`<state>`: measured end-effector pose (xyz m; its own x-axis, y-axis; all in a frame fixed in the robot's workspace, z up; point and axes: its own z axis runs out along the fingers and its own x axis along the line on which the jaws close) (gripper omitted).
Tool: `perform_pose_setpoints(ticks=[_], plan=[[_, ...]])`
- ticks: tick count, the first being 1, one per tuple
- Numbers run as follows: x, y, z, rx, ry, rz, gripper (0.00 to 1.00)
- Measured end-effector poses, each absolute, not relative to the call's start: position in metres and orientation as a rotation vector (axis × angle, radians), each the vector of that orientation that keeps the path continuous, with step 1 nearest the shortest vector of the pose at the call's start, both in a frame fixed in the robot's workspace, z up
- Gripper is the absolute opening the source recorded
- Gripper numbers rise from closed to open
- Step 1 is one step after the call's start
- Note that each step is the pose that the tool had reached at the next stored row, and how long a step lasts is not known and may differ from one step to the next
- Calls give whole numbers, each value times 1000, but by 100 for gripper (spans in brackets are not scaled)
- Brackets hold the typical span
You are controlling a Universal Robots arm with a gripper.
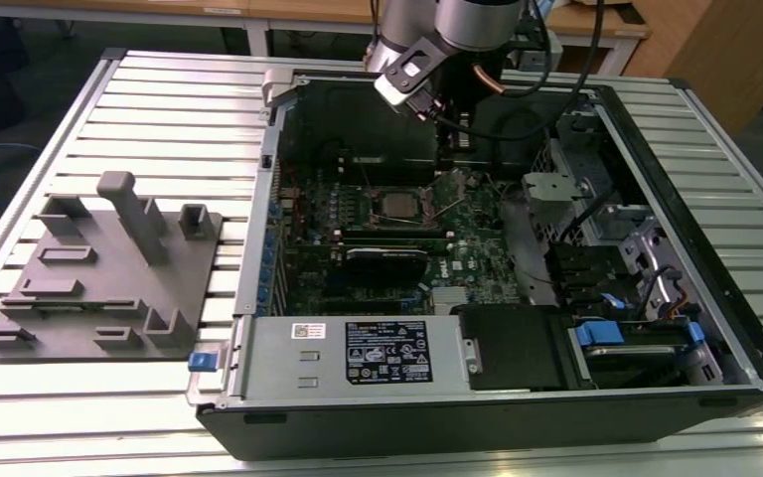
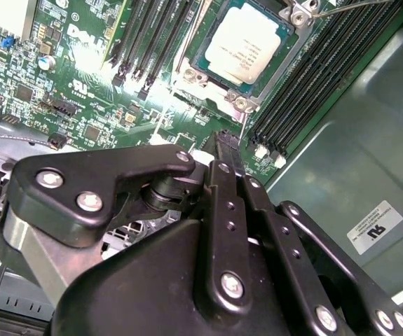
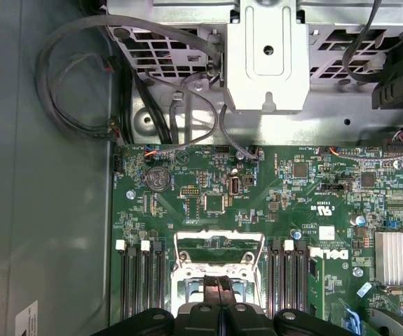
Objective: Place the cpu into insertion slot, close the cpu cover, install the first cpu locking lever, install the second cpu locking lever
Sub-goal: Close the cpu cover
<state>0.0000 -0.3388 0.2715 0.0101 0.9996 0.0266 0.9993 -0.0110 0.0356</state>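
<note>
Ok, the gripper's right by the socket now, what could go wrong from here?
1. The gripper, its fingers together, hangs just beside the cpu seated in the insertion slot. A small sideways drift could scrape the chip or the memory slots.
2. The thin wire lever at the fingertips looks easy to slip off, and it may spring up.

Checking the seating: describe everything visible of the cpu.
The small flat square cpu with a dull silver-grey metal top lies flat in the square silvery-rimmed insertion slot on the green circuit board, faintly printed, a thin green edge showing. Nothing covers its top; the black end effector hangs nearby, not touching.
</note>
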Motion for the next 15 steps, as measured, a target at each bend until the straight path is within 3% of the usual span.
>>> perform_pose_setpoints(ticks=[15], plan=[[11, -339, 271, 2228, 2204, 69, 11]])
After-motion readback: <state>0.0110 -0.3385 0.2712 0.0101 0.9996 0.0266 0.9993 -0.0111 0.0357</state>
